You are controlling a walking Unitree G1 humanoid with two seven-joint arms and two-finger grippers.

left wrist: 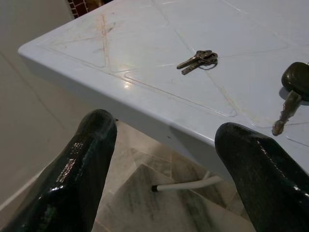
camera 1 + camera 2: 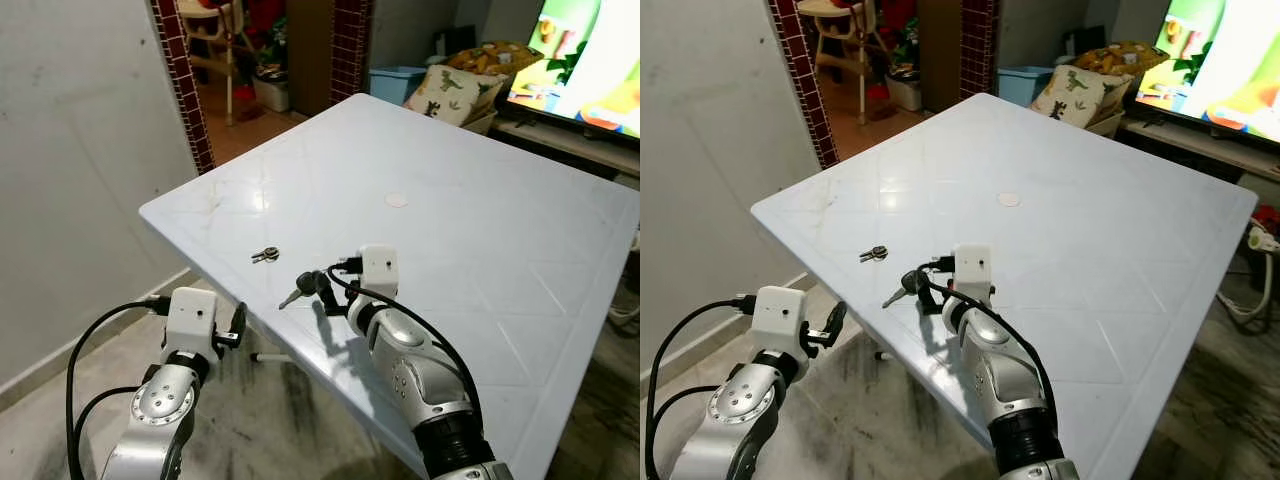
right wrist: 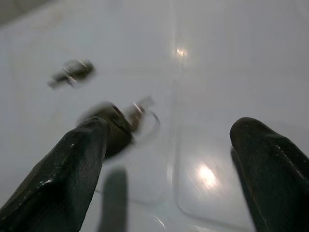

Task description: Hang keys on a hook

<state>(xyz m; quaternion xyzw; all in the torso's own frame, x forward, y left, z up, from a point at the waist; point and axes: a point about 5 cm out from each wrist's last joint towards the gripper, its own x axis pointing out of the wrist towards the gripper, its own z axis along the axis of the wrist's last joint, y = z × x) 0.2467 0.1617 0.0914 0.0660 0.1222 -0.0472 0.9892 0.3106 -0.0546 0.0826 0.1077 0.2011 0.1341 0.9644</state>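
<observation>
Table: a white table (image 2: 480,230) is being viewed from above, one in all
Right gripper: the right gripper (image 2: 322,290) is being held over the near edge, fingers apart, at the black-headed key (image 2: 300,287)
Left gripper: the left gripper (image 2: 236,328) is being held just outside the edge, fingers apart
Keys: two sets are lying near the edge; the small key bunch (image 2: 265,254) is lying just beyond
Risk: the black-headed key is likely being nudged off the edge if the fingers close off-centre
Hook: none is being shown

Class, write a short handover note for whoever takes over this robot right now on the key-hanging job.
Right end effector: open, over the white table, one finger beside the black-headed key, nothing gripped.
Left end effector: open, just outside the table's near edge, idle.
Small key bunch lies on the table beyond the black key.
Done: nothing lifted.
Left: grip the keys, find the hook, hang them.
</observation>
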